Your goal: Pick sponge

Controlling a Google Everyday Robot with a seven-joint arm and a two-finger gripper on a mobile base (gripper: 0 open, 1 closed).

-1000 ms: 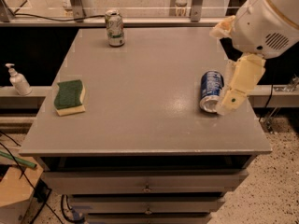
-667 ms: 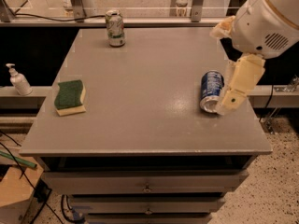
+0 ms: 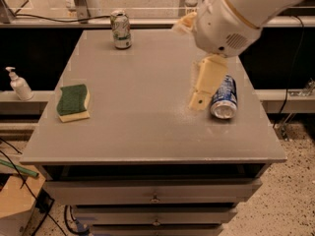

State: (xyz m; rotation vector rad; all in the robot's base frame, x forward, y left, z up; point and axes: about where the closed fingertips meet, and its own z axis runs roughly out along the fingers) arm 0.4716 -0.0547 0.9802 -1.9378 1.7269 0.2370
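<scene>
The sponge lies flat near the left edge of the grey table, dark green top over a pale yellow base. My gripper hangs below the big white arm housing over the right half of the table, just left of a blue can. It is far to the right of the sponge and holds nothing that I can see.
A blue drink can lies on its side at the table's right. A green and white can stands upright at the back. A soap dispenser stands on a ledge left of the table. Drawers are below.
The arm and gripper have moved left, from the right side of the blue can to its left side. The sponge and cans have not moved.
</scene>
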